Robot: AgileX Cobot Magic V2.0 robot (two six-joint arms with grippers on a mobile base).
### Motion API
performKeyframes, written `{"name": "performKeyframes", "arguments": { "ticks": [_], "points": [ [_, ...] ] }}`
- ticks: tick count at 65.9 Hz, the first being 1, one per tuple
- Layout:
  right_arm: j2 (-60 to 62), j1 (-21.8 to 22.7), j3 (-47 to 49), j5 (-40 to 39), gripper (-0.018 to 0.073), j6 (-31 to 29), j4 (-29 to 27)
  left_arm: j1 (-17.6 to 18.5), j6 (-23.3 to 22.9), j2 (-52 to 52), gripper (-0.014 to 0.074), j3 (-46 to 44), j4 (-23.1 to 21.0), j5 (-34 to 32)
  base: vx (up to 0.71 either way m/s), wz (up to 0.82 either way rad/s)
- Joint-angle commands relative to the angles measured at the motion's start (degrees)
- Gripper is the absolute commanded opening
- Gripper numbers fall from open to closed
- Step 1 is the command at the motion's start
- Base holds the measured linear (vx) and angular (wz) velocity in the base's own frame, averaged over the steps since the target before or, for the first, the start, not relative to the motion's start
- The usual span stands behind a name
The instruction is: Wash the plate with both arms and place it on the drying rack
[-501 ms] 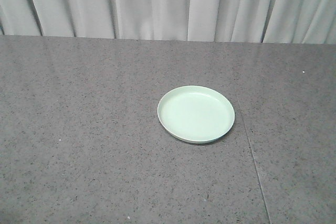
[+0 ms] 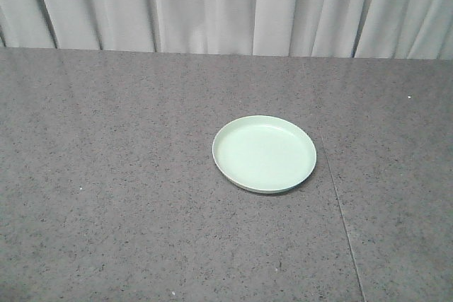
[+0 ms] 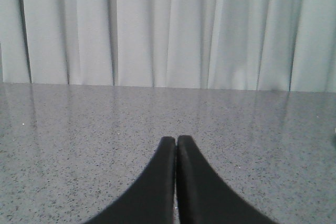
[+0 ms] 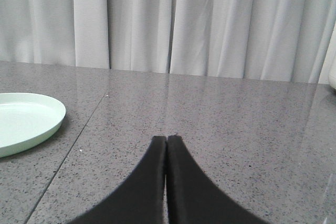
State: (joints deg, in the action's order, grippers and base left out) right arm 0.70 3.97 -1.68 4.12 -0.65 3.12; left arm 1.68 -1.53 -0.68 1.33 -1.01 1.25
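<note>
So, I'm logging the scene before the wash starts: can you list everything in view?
plate: one, pale mint green, lying flat on the counter, right of centre, nothing on it.
counter: one, grey speckled stone, fills the foreground.
seam: one, thin dark line in the counter, just right of the plate.
curtain: one, white, pleated, behind the counter.
white object: one, cut off at the right wrist view's edge; cannot tell what it is.
left gripper: one, black, jaws shut, empty.
right gripper: one, black, jaws shut, empty, plate to its left.
</note>
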Motion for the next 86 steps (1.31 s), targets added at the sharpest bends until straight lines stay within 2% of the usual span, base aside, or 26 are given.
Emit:
{"name": "performKeyframes", "arguments": {
  "ticks": [1, 19, 29, 39, 51, 58, 77, 86],
  "points": [
    [0.2, 0.3, -0.1, -4.1, -0.0004, -0.2, 0.1, 0.4, 0.0, -0.7, -0.0007, -1.6, -0.5, -4.4, 0.0, 0.0],
    [0.2, 0.3, -0.1, -4.7, -0.0004, -0.1, 0.0, 0.4, 0.0, -0.7, -0.0007, -1.6, -0.5, -4.4, 0.0, 0.0],
    [0.2, 0.3, 0.0, -5.4, -0.0004, 2.7, -4.3, 0.4, 0.0, -0.7, -0.0007, -1.6, -0.5, -4.4, 0.0, 0.0],
    [0.1, 0.3, 4.1, -5.5, -0.0001, 2.0, -4.6, 0.4, 0.0, -0.7, -0.0007, -1.6, -0.5, -4.4, 0.0, 0.0],
    [-5.5, 0.3, 17.3, 4.9, -0.0001, 1.2, -3.6, 0.4, 0.0, -0.7, -0.0007, -1.6, -0.5, -4.4, 0.0, 0.0],
    [-11.5, 0.3, 26.0, 11.5, -0.0001, -2.0, -4.1, 0.4, 0.0, -0.7, -0.0007, -1.6, -0.5, -4.4, 0.0, 0.0],
    [-31.0, 0.3, 46.2, 31.6, 0.0001, -9.8, -11.2, 0.4, 0.0, -0.7, -0.0007, -1.6, -0.5, -4.4, 0.0, 0.0],
    [-39.8, 0.3, 52.7, 38.6, 0.0043, -14.6, -14.7, 0.4, 0.0, -0.7, -0.0007, -1.6, -0.5, -4.4, 0.0, 0.0]
  ]
}}
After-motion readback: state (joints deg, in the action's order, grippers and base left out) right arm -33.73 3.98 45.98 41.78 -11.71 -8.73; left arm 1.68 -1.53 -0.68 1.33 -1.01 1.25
